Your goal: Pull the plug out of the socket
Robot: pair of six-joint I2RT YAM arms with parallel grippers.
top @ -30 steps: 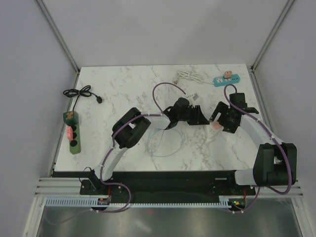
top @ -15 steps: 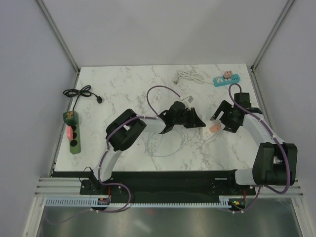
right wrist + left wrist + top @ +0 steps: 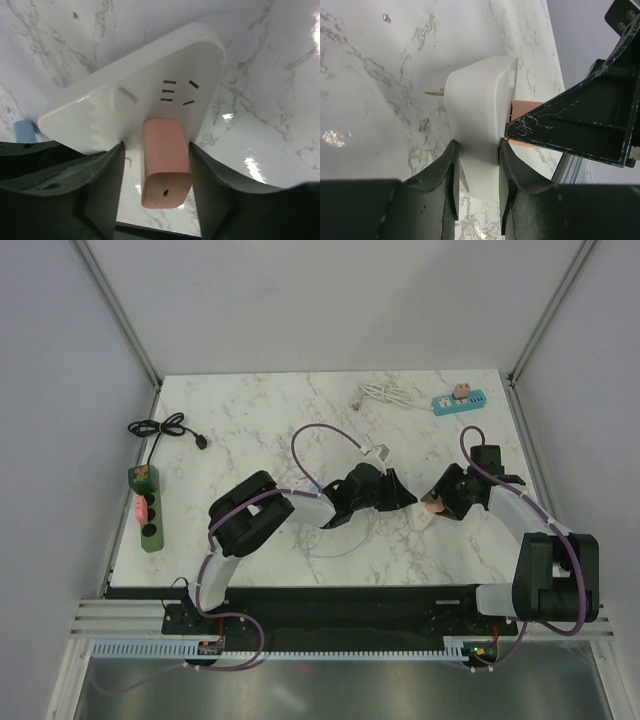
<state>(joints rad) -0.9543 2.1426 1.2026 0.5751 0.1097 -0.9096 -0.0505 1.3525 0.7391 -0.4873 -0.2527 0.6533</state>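
The left pincer [image 3: 477, 145] is squeezing the socket [image 3: 480, 90]. The right pincer [image 3: 156, 147] is sitting open around the plug [image 3: 165, 170], not gripping yet. The plug is still sitting in, waiting for pulling.

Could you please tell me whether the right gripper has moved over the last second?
Yes. In the top view the right gripper has come toward the table's near edge, farther from the teal power strip at the back right.
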